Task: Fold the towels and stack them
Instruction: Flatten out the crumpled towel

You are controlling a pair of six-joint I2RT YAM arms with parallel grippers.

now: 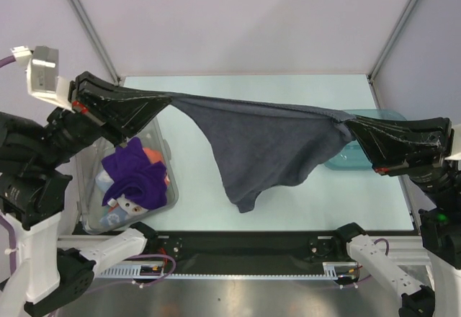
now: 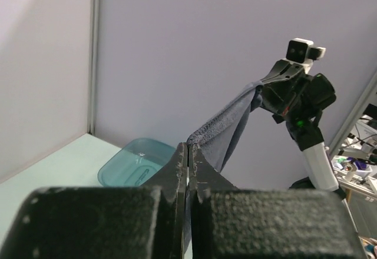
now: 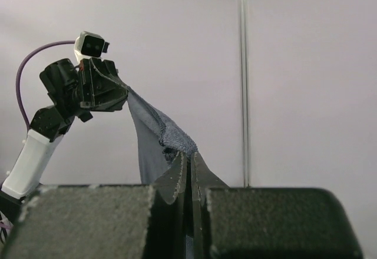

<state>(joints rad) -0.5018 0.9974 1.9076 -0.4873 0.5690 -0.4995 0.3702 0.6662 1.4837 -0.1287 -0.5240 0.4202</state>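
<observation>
- The left pincer is seen from above clamped tight on 1 upper corner of the dark navy-grey towel, and the right pincer is clamped tight on the opposite upper corner.
- The towel is held in the air between the 2 pincers. Its top edge is drawn nearly taut from one to the other, and the rest is left hanging below them, above the table.
- Beneath the left pincer, towards the arm bases, a clear bin is seen. A purple towel is heaped in it, and an orange towel shows just beside that.
- A teal tray is partly covered by the right pincer and the towel corner.
- In the left wrist view, the left pincer is shown with its jaws pressed together on the towel's edge.
- From there the cloth is carried up and away to the right pincer, which is closed on the far corner.
- The teal tray is seen beyond the left pincer, below the cloth.
- In the right wrist view, the right pincer is shown with no gap between its jaws, and the towel's hem is pinched at the tips.
- The cloth is stretched up and away to the left pincer, which grips the other corner.
</observation>
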